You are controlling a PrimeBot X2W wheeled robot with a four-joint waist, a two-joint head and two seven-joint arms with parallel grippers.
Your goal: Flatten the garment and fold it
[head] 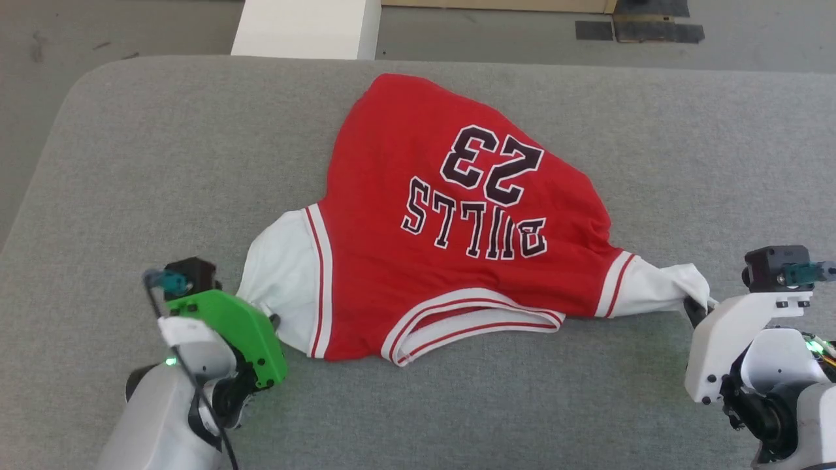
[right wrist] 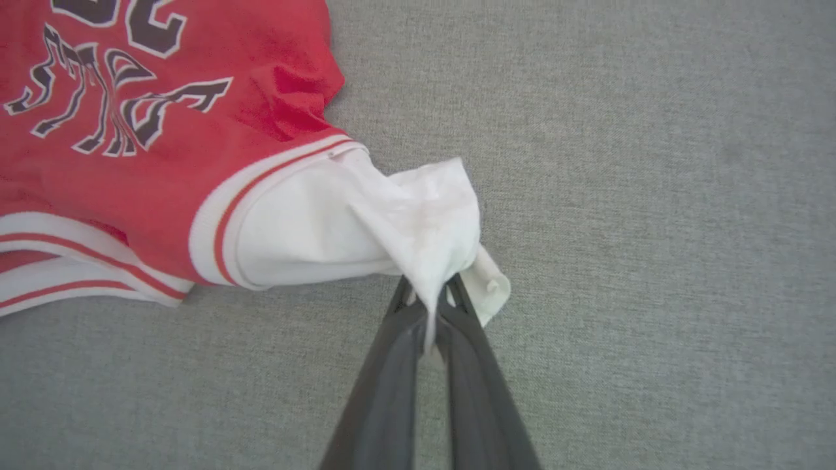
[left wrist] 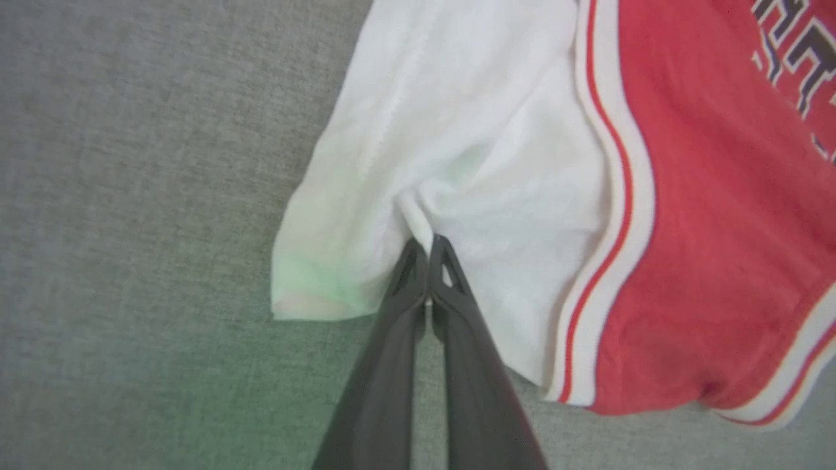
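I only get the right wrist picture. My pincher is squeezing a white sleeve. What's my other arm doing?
Observer: The left gripper is shut on the garment's other white sleeve.
Operator: Is the shirt flat?
Observer: Not yet. In the head view its far hem is bunched much narrower than the shoulders.
Operator: Which way round is it?
Observer: The collar lies nearest the robot, so the print reads upside down in the head view.
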